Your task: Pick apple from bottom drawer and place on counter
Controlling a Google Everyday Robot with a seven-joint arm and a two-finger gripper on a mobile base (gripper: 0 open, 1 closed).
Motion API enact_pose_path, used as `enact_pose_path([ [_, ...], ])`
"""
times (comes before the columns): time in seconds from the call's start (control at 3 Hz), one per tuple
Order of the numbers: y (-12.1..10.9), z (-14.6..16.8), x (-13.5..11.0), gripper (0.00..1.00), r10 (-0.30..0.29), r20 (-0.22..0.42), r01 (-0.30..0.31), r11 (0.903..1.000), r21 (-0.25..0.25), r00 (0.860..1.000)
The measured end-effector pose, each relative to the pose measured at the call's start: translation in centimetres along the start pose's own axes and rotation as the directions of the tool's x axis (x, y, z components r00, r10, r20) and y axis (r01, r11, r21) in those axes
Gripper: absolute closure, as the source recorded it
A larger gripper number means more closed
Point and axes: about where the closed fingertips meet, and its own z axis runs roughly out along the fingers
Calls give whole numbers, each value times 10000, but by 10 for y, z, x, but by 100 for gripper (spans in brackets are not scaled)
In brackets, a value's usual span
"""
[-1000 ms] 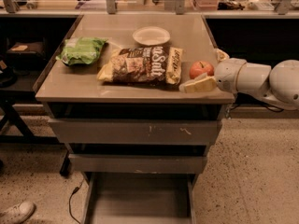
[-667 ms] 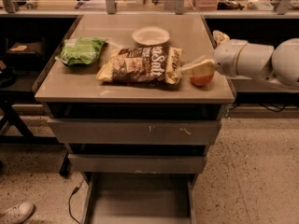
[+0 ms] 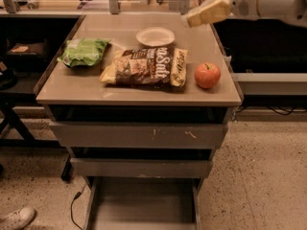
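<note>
From my station I see only the forward end of my arm point(image 3: 276, 1), up at the top right of the view: a thick, smooth white casing, rounded like a tube, with a thin dark seam ringing it where two sections meet and a small greyish patch near its front. My hand point(image 3: 207, 12) sticks out from that white shell as a pale yellow, wedge-shaped piece with flat faces and a shaded underside

Speckled beige floor point(image 3: 259, 176); long cluttered workbench point(image 3: 62, 6) behind; warm dim light.
</note>
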Motion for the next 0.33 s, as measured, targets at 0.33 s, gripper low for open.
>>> enact_pose_path([
  [0.33, -2, 0, -5, 0, -40, 75, 39, 10000, 44, 10000],
])
